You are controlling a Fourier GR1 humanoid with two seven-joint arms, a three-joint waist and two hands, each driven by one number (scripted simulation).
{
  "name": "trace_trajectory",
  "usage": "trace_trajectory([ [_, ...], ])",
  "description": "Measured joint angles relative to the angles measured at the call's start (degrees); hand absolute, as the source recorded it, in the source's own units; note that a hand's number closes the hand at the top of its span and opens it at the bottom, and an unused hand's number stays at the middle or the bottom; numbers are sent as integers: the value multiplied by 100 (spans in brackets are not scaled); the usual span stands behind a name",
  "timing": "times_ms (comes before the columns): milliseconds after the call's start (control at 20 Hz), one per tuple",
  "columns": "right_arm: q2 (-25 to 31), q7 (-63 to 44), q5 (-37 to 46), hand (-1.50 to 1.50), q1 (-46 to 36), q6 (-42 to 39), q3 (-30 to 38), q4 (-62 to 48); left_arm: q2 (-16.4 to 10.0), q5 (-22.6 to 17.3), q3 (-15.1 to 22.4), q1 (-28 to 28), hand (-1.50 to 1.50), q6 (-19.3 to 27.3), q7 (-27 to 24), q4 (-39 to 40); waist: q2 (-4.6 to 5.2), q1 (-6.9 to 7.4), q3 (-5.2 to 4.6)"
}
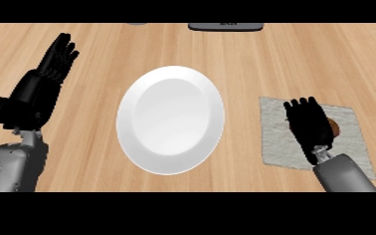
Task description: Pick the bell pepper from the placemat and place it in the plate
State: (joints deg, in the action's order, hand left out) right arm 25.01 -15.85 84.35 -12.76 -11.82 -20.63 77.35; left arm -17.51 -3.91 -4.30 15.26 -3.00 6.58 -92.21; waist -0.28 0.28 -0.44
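A white plate (170, 119) lies in the middle of the wooden counter. To its right is a grey placemat (275, 144). My right hand (308, 124) hangs over the mat, palm down, fingers stretched away from me. It covers most of the bell pepper (335, 127), of which only a small brownish-orange sliver shows at the hand's right edge. The fingers are not curled round the pepper. My left hand (40, 92) rests open at the left edge, fingers up, well apart from the plate.
A dark flat object (226, 26) sits at the counter's far edge, behind the plate. A small grey thing (137, 23) peeks in at the far edge, left of it. Bare wood lies between the plate and the mat.
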Motion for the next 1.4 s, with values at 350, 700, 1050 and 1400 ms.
trace_trajectory([
  [350, 108, 356, 440, 150, -39, 1253, -124, -9, 29, -24, -36, -9, 0, -72, 44, -45, 6, -25, 8],
  [700, -178, -191, -778, 150, 1054, 1364, 996, 742, -4, 17, -166, -137, 0, 37, 173, -170, -56, -315, 23],
  [1050, -380, -325, -2081, 150, 2397, 989, 1554, 2770, 28, 42, -195, -203, 0, 27, 61, -131, -32, -297, 31],
  [1400, -782, -312, -2882, 150, 2800, 640, 1141, 4853, 64, 41, -136, -276, 0, -56, 14, -214, -14, -164, 35],
])
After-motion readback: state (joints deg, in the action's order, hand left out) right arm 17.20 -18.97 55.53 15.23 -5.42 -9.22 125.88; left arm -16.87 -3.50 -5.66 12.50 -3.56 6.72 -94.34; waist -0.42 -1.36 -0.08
